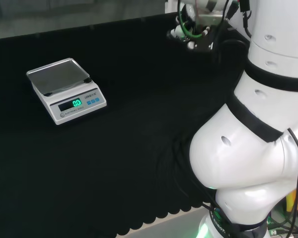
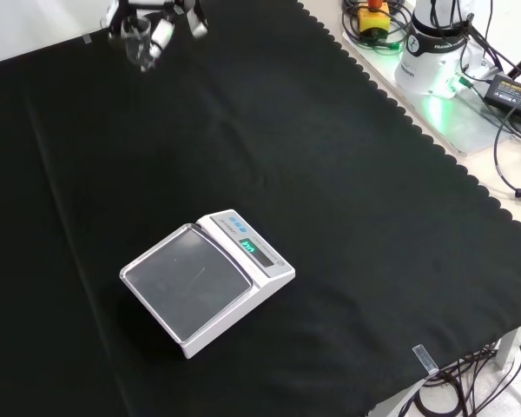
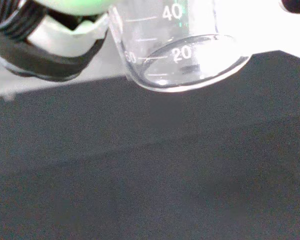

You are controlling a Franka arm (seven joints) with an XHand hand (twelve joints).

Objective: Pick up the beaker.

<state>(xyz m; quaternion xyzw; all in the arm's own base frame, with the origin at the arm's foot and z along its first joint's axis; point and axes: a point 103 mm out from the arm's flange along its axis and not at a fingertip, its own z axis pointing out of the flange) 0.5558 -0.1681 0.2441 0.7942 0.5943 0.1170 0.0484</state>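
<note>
Up at the far edge of the black cloth, the hand holds a small clear beaker, with its black and white fingers curled round the glass. Seen from the front, the beaker sits at the top left of the view, upright or nearly so, and appears raised off the cloth. From the wrist, the beaker is close and large, its rounded base hanging clear above the dark cloth (graduation marks run up its wall), and nothing can be seen inside it; a black and white finger lies just beside the glass. From the head view, the hand appears at the top, just left of the arm's big white links, and the beaker cannot be made out there. A white weighing scale with a bare pan and a lit display rests on the cloth, well apart from the hand.
</note>
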